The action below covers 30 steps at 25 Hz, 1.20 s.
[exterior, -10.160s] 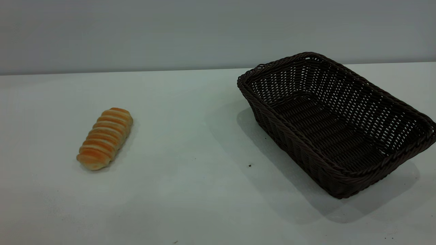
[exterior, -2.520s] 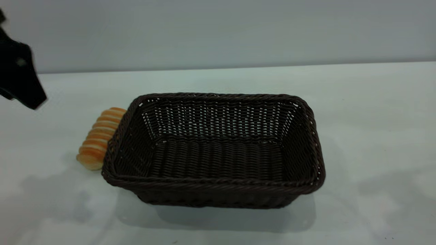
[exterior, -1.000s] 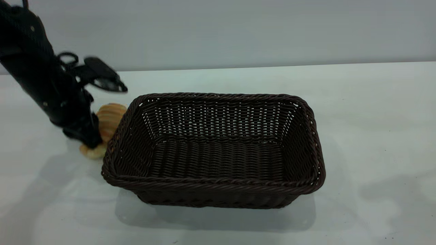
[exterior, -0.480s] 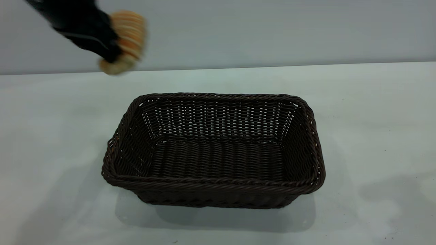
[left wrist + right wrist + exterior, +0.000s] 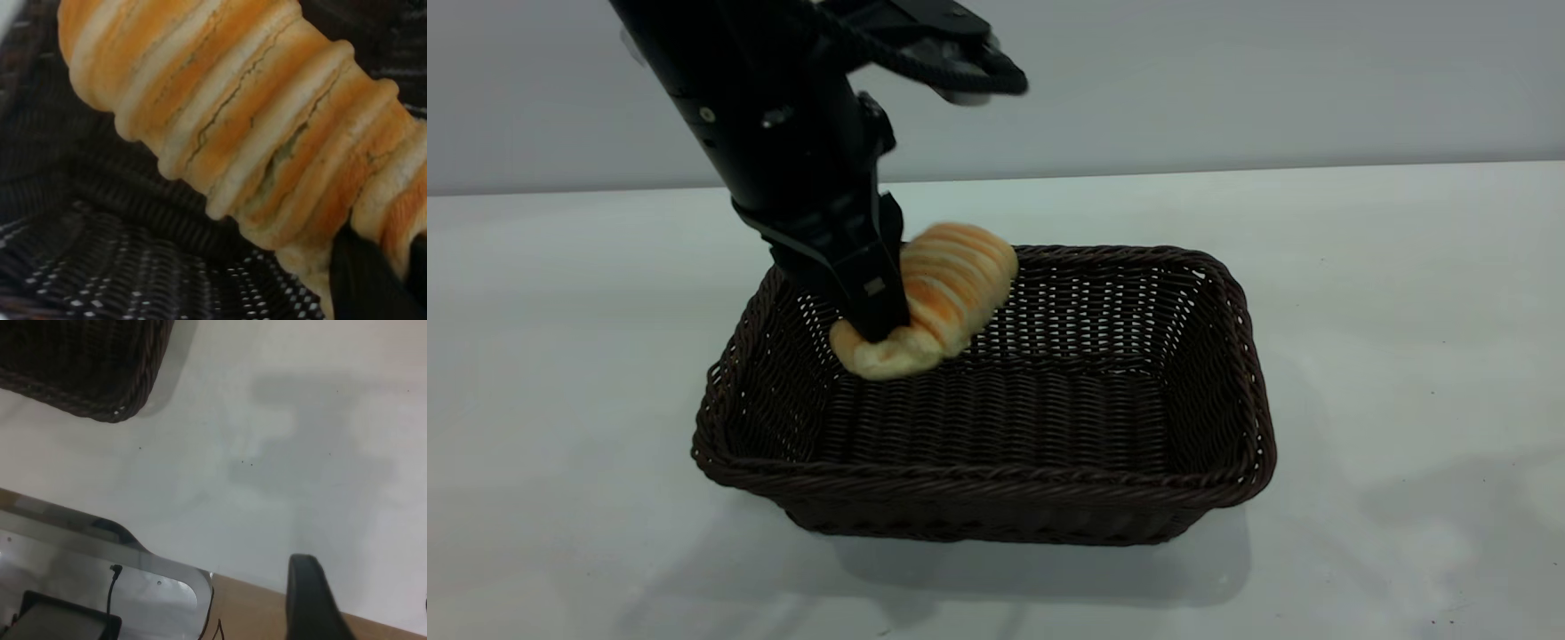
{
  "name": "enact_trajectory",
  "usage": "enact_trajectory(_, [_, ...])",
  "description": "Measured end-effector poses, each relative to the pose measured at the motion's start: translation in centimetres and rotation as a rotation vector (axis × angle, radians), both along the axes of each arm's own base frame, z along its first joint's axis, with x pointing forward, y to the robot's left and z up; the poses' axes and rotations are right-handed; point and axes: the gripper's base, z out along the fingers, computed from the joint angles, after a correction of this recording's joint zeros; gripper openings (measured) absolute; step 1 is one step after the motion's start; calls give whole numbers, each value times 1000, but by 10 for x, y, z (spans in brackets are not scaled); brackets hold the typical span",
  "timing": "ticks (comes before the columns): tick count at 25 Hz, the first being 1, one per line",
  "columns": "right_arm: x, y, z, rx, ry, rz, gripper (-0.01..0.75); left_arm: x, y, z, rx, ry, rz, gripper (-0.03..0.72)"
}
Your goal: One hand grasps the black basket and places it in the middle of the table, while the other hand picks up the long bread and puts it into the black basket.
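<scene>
Pale table [image 5: 1405, 293]: black basket [image 5: 1227, 480] centred.
Left gripper [image 5: 889, 324], pinching the long bread [image 5: 951, 284], has carried it over the basket; release remains.

The black basket [image 5: 996, 498] sits on the surface [image 5: 1387, 293] about midway across it in the exterior view; its long sides run left to right, one toward the camera, one toward the back wall; the long bread [image 5: 947, 289] hangs above the basket's left half, tilted, its lower end over the opening, away from the back wall of the basket, its upper end above the rim; the left claw [image 5: 885, 320] comes down from the upper left and grips the bread at its lower left side; in the left wrist view the bread [image 5: 247, 127] lies over the basket's inside [image 5: 100, 253]; the right wrist view shows one corner of the basket [image 5: 87, 380] on the surface [image 5: 300, 453], with a finger of the right claw [image 5: 310, 600] well apart from it.
</scene>
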Motion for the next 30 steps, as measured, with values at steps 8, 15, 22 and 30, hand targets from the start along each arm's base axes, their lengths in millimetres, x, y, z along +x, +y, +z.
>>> enact_trajectory(8, [0, 0, 0, 0, 2, 0, 429, 0, -1, 0, -4, 6, 15, 270])
enact_trajectory(15, [-1, 0, 0, 0, 14, 1, 429, 3, 6, 7, 53, 4, 176, 512])
enact_trajectory(22, [-3, -1, -1, -1, 41, -22, 429, 5, 46, 87, 269, -244, 517, 531])
enact_trajectory(30, [-22, -4, 20, 13, -48, -28, 429, -54, 79, 175, 136, -328, 532, 532])
